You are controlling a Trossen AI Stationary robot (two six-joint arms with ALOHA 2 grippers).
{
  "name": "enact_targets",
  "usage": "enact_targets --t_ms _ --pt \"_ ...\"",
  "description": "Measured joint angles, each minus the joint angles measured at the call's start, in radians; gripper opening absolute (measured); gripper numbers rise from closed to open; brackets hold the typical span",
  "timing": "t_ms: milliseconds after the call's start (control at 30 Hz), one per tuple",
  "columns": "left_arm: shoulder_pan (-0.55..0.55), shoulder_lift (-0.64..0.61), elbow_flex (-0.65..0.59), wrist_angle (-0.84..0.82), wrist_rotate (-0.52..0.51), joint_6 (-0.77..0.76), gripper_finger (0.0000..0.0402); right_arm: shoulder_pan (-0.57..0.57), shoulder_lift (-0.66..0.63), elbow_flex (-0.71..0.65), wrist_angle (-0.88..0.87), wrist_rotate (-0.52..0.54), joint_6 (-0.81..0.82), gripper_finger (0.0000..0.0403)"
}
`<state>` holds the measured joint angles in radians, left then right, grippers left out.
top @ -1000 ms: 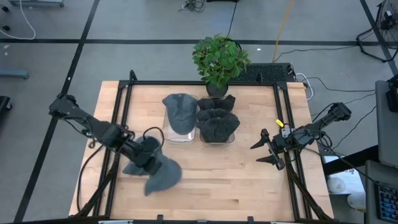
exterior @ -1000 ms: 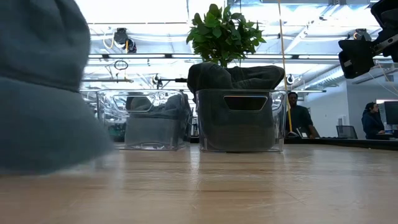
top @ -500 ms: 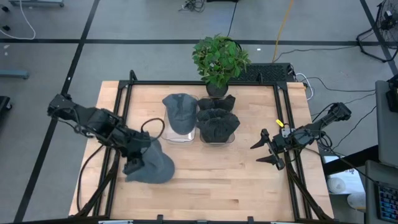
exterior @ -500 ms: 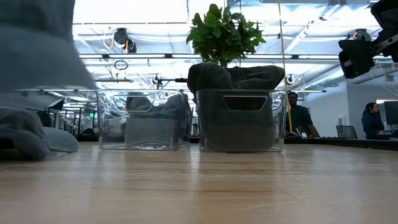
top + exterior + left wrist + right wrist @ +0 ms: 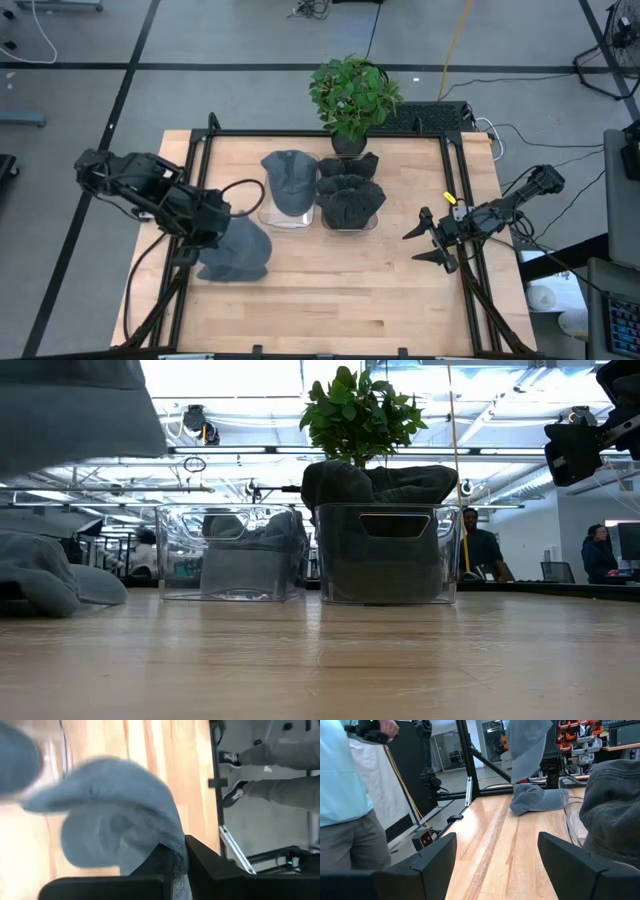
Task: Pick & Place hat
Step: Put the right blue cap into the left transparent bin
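Observation:
My left gripper (image 5: 213,232) is raised over the table's left part and is shut on a grey hat (image 5: 240,248). The hat hangs in the air, high in the low view (image 5: 70,410) and in the right wrist view (image 5: 527,745). A second grey hat (image 5: 45,575) lies flat on the table below it (image 5: 535,800). My right gripper (image 5: 420,245) waits open at the table's right edge, pointing level and holding nothing. My left gripper pinches the hat's cloth at its edge (image 5: 177,845) between its two fingers (image 5: 200,857). The fingers slant down from above. The hat hangs beyond and below them, clear of the table; how many layers are in the pinch does not show.
Two clear bins stand at the middle far side. The left bin (image 5: 285,215) has a blue-grey cap (image 5: 287,178) on top, and the right bin (image 5: 350,222) is full of dark hats (image 5: 350,195). A potted plant (image 5: 350,95) stands behind them. People show beyond the table (image 5: 345,795).
My left gripper has risen and drawn back toward the table's far left, rolling its wrist as it went. The held hat has come up off the table and turned about. It now hangs clear, which uncovers the second hat lying below in the low view.

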<state>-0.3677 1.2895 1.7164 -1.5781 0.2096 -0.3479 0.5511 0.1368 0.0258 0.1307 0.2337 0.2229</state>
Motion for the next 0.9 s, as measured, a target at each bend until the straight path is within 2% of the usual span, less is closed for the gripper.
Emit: enact_targets --t_ms 167,367,567,900 --pt "-0.008 0.019 0.053 0.008 0.002 0.078 0.0027 0.000 0.000 0.000 0.000 0.000 0.000 0.0267" --pt "-0.010 0.022 0.062 0.008 -0.018 0.137 0.0027 0.000 0.000 0.000 0.000 0.000 0.000 0.0267" --pt "-0.006 0.022 0.062 0.007 -0.028 0.144 0.0027 0.000 0.000 0.000 0.000 0.000 0.000 0.0267" --pt "0.170 0.078 0.062 0.006 -0.040 0.252 0.0027 0.000 0.000 0.000 0.000 0.000 0.000 0.0267"
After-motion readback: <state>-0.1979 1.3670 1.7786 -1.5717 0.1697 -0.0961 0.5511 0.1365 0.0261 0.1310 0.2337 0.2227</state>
